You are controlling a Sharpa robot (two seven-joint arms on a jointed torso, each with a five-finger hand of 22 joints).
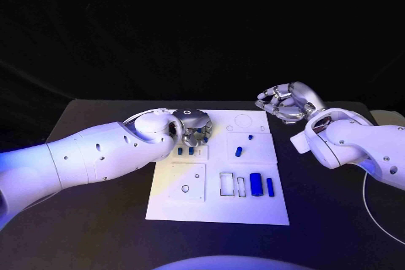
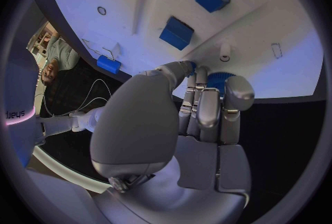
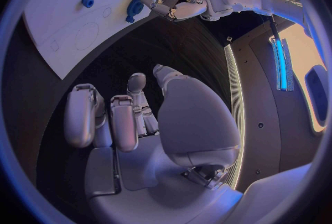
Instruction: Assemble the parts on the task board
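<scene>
Fingers of the left hand (image 1: 192,129) are curled over a round blue part (image 2: 220,77) at the far left edge of the flat white task board (image 1: 215,208) — whether it is actually gripped cannot be told. The right hand (image 1: 289,103) is held off the board's far right corner, fingers curled in, holding nothing. Two small blue blocks (image 2: 177,32) lie close by — they could be knocked if the fingers slip.

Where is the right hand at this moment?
In the head view the right hand hangs off the task board's far right corner, fingers curled, holding nothing.
</scene>
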